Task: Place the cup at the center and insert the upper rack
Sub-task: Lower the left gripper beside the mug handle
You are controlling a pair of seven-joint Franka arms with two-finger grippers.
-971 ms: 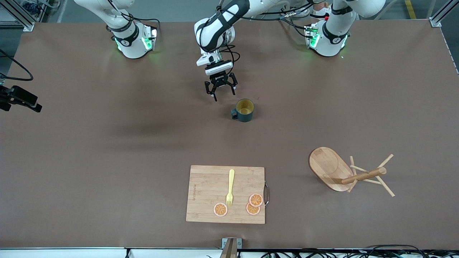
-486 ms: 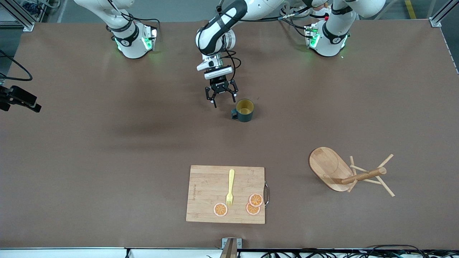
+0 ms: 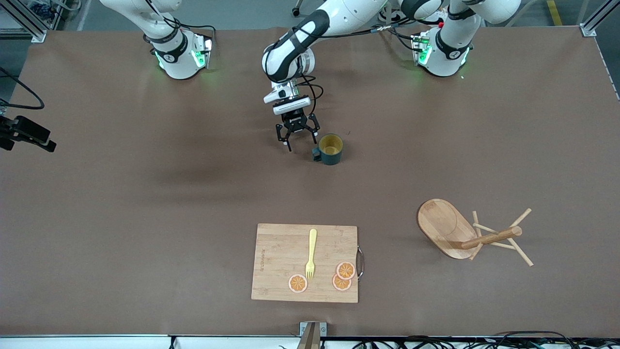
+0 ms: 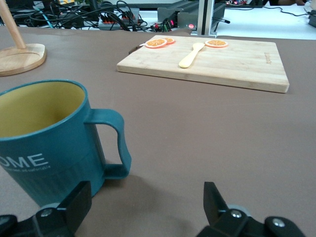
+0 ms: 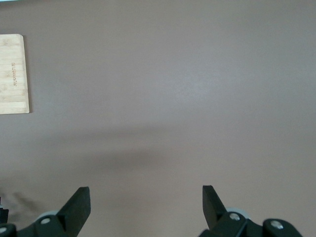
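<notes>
Two things are worrying me most. First, the upper rack (image 3: 472, 232) is standing upright on the bench (image 3: 145, 218), toward the left arm's end and nearer to the front camera than the cup (image 3: 331, 148). Its thin pegs are sticking out every way, so I think a hand grabbing it could snap a peg or tip it over. Next, the cup is sitting upright and alone near the middle of the bench, farther from the front camera than the cutting board (image 3: 305, 262). The left hand (image 3: 296, 134) is hanging low just beside the cup, on the handle side, not touching it. If I am bringing it in crooked, one finger could be bumping the handle (image 4: 112, 143) and spinning the cup or knocking it over.

The left arm is reaching in from its base and bending down to the cup. Its hand is angled forward with its fingers (image 4: 69, 207) spread wide apart and holding nothing. In the left wrist view the handle is sitting between the two fingers.

The right arm is waiting up high. Its right hand (image 5: 145, 207) is looking down on bare bench, with fingers wide apart and nothing in them.

The fork (image 3: 311, 253) and orange slices (image 3: 345, 270) are lying on the board, out of the way.
</notes>
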